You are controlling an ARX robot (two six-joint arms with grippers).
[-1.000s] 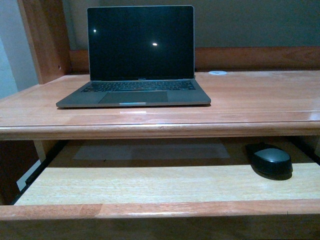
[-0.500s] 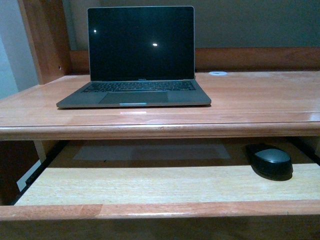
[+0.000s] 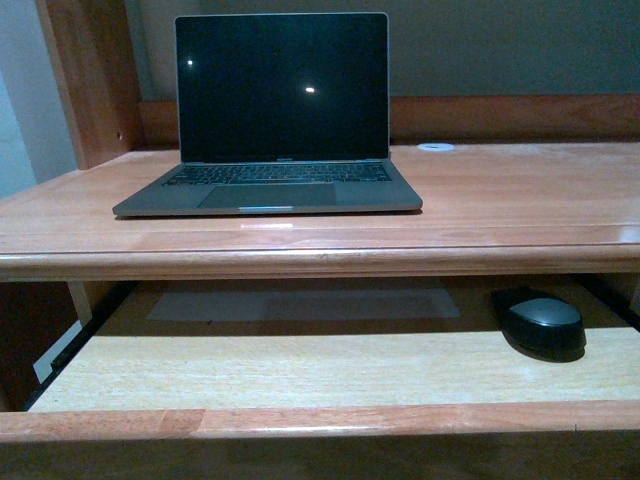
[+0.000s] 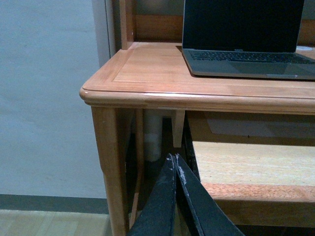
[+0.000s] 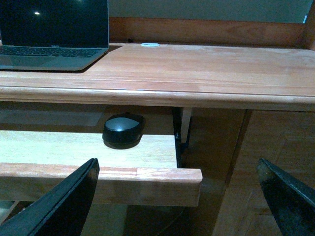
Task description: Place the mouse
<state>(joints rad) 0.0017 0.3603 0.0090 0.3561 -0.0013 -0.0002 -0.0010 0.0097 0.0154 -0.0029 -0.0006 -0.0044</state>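
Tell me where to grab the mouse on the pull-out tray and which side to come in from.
Pinch the mouse across its left and right sides, low on the black base; the domed top would likely slip. It lies flat at the right end of the tray, just under the edge of the desktop, so come in low from the front with the open right gripper.
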